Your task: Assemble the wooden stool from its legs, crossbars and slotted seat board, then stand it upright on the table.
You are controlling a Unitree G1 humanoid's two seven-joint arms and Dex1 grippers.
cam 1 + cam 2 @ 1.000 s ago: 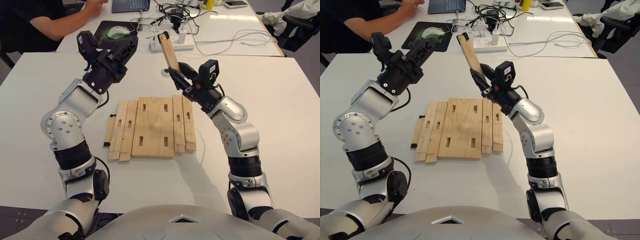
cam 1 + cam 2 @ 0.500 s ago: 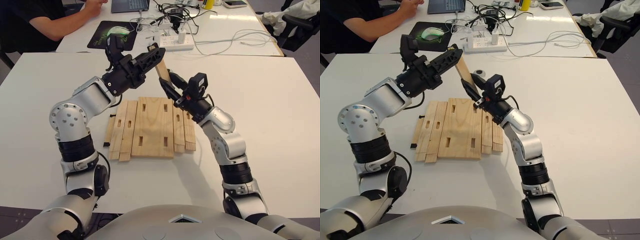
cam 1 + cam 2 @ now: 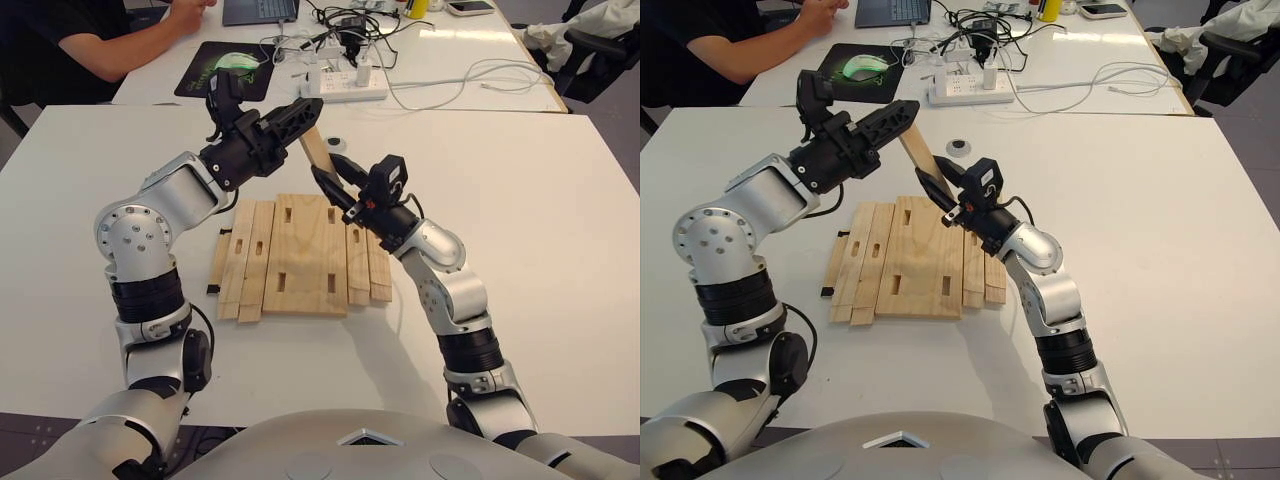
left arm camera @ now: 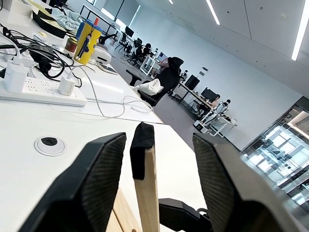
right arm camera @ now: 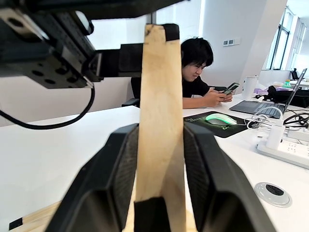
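The right gripper (image 5: 159, 128) has its jaws pinching the lower part of a tilted wooden leg (image 3: 315, 148), whose black-capped top end sits between the spread jaws of the left gripper (image 4: 159, 145), with the slotted seat board (image 3: 305, 250) lying flat at six o'clock

White table (image 3: 560, 250), slotted seat board (image 3: 308, 255), wooden slats (image 3: 245, 262) flanking it

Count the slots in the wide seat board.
4 slots in the seat board: far left, far right, near left, near right. The right gripper covers its far right corner, so another could be hidden there.
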